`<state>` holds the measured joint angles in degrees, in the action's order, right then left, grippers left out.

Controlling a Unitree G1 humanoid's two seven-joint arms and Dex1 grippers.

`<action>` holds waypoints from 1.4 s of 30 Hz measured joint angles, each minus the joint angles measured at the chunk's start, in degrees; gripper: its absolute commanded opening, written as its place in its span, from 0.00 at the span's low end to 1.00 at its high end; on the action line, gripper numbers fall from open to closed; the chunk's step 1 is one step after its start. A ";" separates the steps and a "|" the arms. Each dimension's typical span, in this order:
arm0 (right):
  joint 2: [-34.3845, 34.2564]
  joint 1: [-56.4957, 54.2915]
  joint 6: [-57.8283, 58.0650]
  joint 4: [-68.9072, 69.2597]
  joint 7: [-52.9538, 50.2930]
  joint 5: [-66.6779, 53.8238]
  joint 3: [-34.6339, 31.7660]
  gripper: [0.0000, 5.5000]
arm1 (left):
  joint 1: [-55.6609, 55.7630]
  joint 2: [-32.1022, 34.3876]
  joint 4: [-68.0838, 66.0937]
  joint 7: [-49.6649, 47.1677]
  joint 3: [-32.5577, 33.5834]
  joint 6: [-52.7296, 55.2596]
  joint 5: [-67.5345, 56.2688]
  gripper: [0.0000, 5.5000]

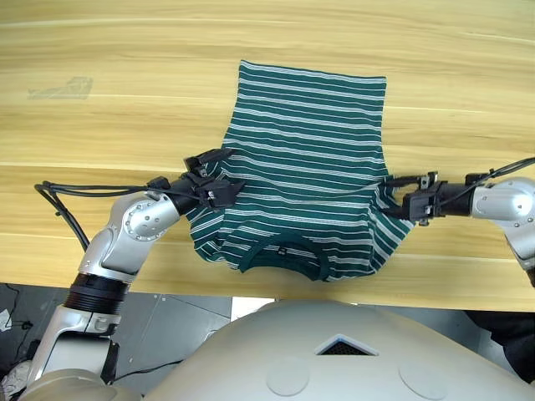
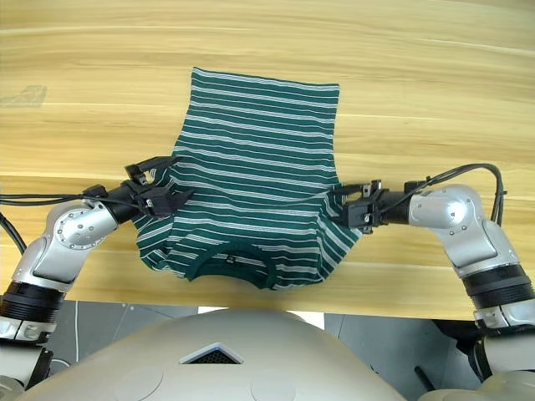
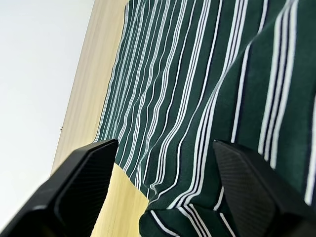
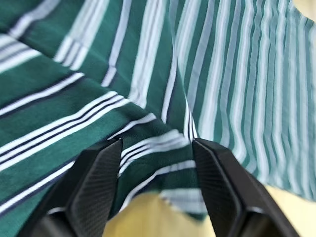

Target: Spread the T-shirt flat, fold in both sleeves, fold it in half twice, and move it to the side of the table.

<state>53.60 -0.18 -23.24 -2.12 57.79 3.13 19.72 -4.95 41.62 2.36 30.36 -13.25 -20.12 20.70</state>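
Left pincer (image 1: pixel 227 172) and right pincer (image 2: pixel 343 205) — both spread — seemingly straddle edges of the T-shirt (image 1: pixel 309 142).

The left gripper (image 3: pixel 164 148) has its black jaws spread wide apart above the dark green, white-striped T-shirt (image 3: pixel 197 74). A rumpled shirt edge lies between them on the wooden table (image 3: pixel 89 84).

Pale wood table (image 1: pixel 100 50), made of long planks; holds one green T-shirt (image 1: pixel 305 159) with white stripes, lying between the left gripper (image 1: pixel 219 177) and the right gripper (image 1: pixel 401 197); bunched up at the neck end, just beside both grippers; flat at the hem, farther out past them; faint grey mark (image 1: pixel 63 88) on the wood, well beyond the left gripper.
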 measured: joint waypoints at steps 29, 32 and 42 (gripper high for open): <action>-11.29 -13.86 4.24 -2.61 -10.82 -8.18 -15.90 0.48 | -3.16 -1.08 0.01 -0.63 -0.48 -1.26 0.12 0.65; -12.71 -15.84 4.24 -2.58 -14.02 -7.76 -17.63 0.48 | -3.25 -1.55 -0.55 -1.62 -1.25 -2.21 0.34 0.65; -14.03 -16.70 4.29 -2.11 -17.18 -7.17 -19.57 0.48 | -6.56 -0.16 0.05 -2.87 -0.31 -3.59 0.35 0.65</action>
<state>39.57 -16.88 -18.95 -4.23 40.62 -4.04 0.15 -11.52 41.46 2.41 27.48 -13.56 -23.71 21.06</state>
